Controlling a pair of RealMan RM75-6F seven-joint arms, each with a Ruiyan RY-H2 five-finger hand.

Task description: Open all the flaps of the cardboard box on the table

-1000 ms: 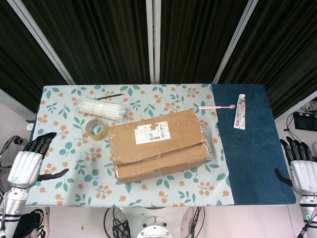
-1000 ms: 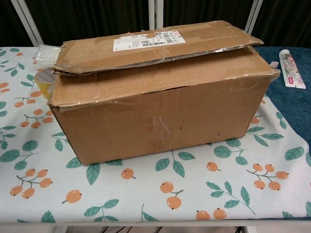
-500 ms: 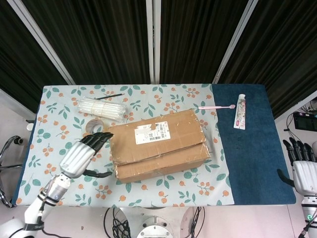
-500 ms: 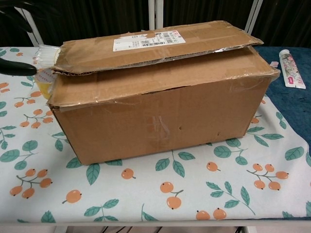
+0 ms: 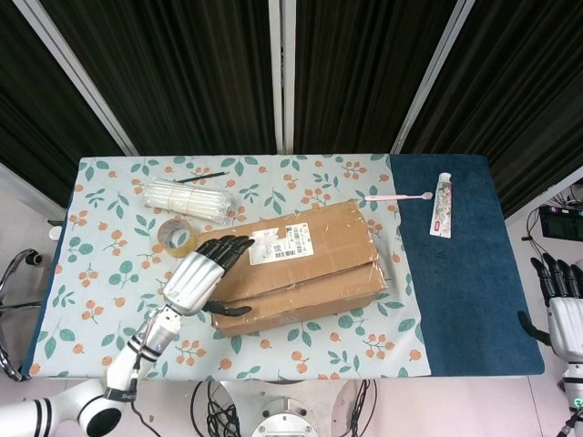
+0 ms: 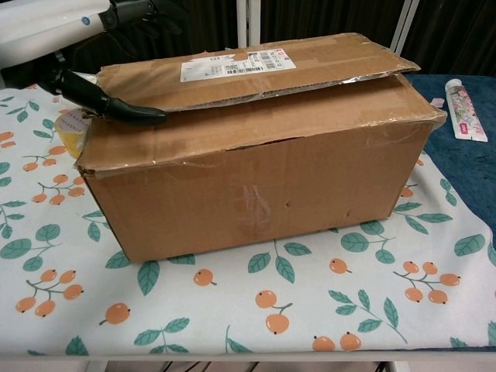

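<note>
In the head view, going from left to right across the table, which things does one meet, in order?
Left hand → cardboard box → pink toothbrush → toothpaste tube → right hand, beyond the table's edge.

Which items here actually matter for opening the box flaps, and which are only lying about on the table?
Part of the job:
- cardboard box, top flaps not yet lifted
- left hand, reaching over the box's left end

Lying about:
- roll of tape
- bundle of clear sticks
- pen
- pink toothbrush
- toothpaste tube

The right hand waits off the table's edge.
</note>
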